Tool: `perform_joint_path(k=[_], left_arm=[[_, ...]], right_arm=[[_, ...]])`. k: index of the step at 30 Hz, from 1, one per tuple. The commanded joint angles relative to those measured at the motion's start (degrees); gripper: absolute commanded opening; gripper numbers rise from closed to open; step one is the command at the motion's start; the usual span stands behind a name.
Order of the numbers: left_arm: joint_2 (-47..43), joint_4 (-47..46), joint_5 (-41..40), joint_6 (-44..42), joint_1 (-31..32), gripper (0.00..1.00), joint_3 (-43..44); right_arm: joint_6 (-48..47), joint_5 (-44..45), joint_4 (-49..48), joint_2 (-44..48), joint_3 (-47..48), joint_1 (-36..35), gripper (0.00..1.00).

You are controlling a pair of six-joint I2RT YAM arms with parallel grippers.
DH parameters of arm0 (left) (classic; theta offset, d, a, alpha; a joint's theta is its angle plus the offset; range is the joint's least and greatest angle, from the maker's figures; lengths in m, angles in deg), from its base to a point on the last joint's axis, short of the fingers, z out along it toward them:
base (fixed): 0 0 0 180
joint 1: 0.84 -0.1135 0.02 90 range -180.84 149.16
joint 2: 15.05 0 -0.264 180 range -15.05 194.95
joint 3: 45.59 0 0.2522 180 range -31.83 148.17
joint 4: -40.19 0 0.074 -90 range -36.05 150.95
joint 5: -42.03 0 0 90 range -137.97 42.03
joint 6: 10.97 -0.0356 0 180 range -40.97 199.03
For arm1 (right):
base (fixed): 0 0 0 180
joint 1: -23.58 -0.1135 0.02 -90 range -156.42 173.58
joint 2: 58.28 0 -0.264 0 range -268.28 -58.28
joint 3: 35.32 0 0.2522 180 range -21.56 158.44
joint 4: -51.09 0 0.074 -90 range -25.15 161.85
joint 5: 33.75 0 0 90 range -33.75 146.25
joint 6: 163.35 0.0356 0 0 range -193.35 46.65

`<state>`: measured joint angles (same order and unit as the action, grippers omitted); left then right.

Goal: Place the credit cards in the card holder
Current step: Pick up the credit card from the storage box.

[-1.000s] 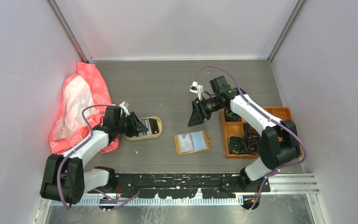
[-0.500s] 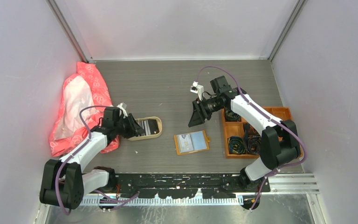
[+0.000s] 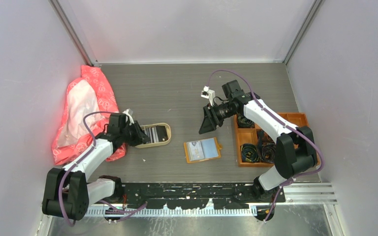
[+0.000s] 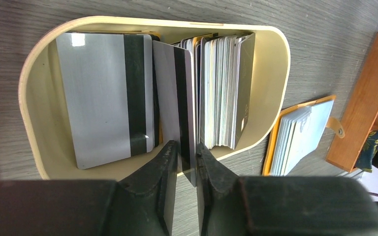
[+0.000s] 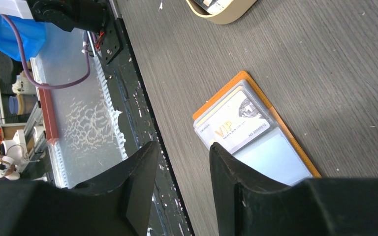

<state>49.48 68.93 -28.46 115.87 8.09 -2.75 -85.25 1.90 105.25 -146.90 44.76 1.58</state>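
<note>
Left tool [image 4: 187,147] at the near rim of the beige tray [image 4: 275,73]. Fingers were closing on the bottom edge of one striped card [image 4: 177,98], which stood upright on edge. At 9 o'clock of that card a grey card with a dark band [image 4: 103,93] lay leaning flat against the tray's end. At 3 o'clock the rest of the credit cards [image 4: 221,88] stood packed on edge, just beside that one.

Top view: my left tool [image 3: 140,135] covered the tray's [image 3: 169,133] left end. A pink cloth bag [image 3: 86,105] lay heaped at 10 o'clock of it, against the wall, with my left forearm passing over its lower edge.

Card holder [image 3: 203,150] lay open and flat on the worktop [image 3: 177,93], at 4 o'clock of the tray and apart from it. One clear pocket showed a VIP card [image 5: 231,128].

Right tool [image 3: 207,123] hovered at 12 o'clock of the holder, fingers apart, nothing between them; through the gap I saw only worktop and the rail at the near edge.

Orange compartment box [image 3: 300,118] sat at 3 o'clock of the holder, black coils [image 3: 250,152] inside, my right arm crossing above it.
</note>
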Motion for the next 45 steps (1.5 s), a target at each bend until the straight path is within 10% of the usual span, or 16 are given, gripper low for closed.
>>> perform_joint_path(k=[1, 8, 28, 36, 45], left_arm=[[-1.6, 1.1, -1.1, -1.4, -0.5, 0.18, 2.7], [-4.2, 4.9, -5.1, -2.3, -0.4, 0.01, 3.3], [-17.9, 13.5, -6.0, -4.7, -0.5, 0.0, 6.2], [-25.7, -17.0, 15.2, 8.6, 1.7, 0.0, -3.8], [-23.5, -41.8, 1.1, 11.4, 24.7, 0.0, -9.7]], right_arm=[[-0.8, -1.9, -0.2, 1.2, 2.5, 0.2, 0.49], [-0.7, -2.1, 0.0, 0.9, 2.4, 0.3, 0.49], [-4.0, 0.2, -3.2, 3.4, -0.8, 0.2, 0.48], [-6.6, -11.9, -12.4, 9.5, -9.1, -0.1, 0.47], [13.5, -14.0, -29.7, 9.8, -12.8, -2.7, 0.49]])
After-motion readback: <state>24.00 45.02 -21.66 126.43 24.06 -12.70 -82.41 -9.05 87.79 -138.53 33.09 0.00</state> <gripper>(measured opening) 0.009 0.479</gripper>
